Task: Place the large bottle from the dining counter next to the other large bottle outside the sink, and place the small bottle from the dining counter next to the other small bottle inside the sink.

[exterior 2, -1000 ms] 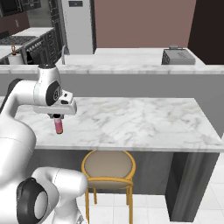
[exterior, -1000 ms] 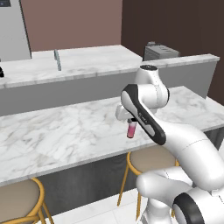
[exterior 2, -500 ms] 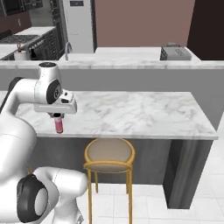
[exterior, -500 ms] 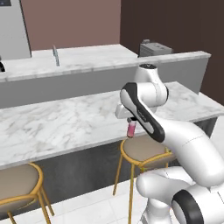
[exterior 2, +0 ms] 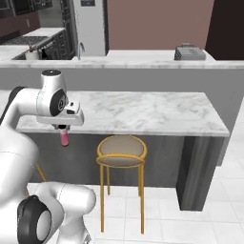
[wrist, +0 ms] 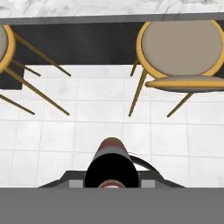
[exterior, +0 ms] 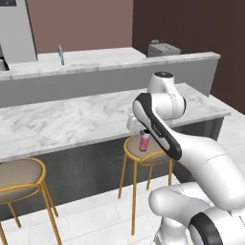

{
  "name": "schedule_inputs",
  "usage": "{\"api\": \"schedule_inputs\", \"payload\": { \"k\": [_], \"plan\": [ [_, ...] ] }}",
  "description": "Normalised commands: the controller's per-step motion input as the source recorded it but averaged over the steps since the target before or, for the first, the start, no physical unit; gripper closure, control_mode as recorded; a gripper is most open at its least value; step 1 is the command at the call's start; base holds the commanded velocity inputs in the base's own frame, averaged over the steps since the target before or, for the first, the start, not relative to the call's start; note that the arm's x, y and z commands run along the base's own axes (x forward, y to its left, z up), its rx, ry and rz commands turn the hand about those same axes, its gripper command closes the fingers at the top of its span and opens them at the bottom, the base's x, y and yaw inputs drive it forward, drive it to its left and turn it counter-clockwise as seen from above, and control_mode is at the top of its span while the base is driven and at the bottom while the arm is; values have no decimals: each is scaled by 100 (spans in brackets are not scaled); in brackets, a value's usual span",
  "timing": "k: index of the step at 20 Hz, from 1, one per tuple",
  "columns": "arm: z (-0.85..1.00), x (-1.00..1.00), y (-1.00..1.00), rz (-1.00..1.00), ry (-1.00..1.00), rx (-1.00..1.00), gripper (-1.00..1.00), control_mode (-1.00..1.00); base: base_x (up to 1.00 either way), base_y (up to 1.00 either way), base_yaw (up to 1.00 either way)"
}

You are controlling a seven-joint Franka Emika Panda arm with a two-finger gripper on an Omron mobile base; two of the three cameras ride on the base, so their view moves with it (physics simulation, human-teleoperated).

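Observation:
My gripper point(exterior: 143, 139) point(exterior 2: 63, 135) is shut on the small bottle point(exterior: 143, 143) point(exterior 2: 63, 138), a pink-red cylinder that hangs upright from the fingers. It is held in the air off the front edge of the dining counter point(exterior: 72, 119) point(exterior 2: 152, 112), above the tiled floor. The hand view looks straight down on the small bottle's dark cap point(wrist: 111, 162). On the back counter the sink's steel tap point(exterior: 60, 55) point(exterior 2: 80, 48) stands up, and its basin is hidden behind the raised ledge. Both large bottles are out of view.
Gold-legged stools point(exterior: 19, 174) point(exterior: 146, 154) point(exterior 2: 121, 150) point(wrist: 181, 43) stand on the floor along the dining counter's front, one just behind the held bottle. A grey appliance point(exterior: 162, 48) point(exterior 2: 190, 51) sits on the back counter, well to the right of a tall fridge point(exterior: 16, 28) point(exterior 2: 88, 26).
The whole picture has shifted: the base has backed away from the dining counter, so more stools and floor show. The gripper stays shut on the small bottle.

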Motion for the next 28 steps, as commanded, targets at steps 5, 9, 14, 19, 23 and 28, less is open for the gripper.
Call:
{"api": "schedule_inputs", "payload": {
  "k": [5,9,14,19,23,28],
  "plan": [
    [0,0,0,0,0,0,100,100,-4,-48,21],
    [0,0,0,0,0,0,100,100,26,-81,27],
    [0,0,0,0,0,0,100,100,21,-91,27],
    [0,0,0,0,0,0,100,100,0,-90,23],
    [0,0,0,0,0,0,100,100,0,-88,21],
    [0,0,0,0,0,0,100,100,0,-86,22]
  ]
}}
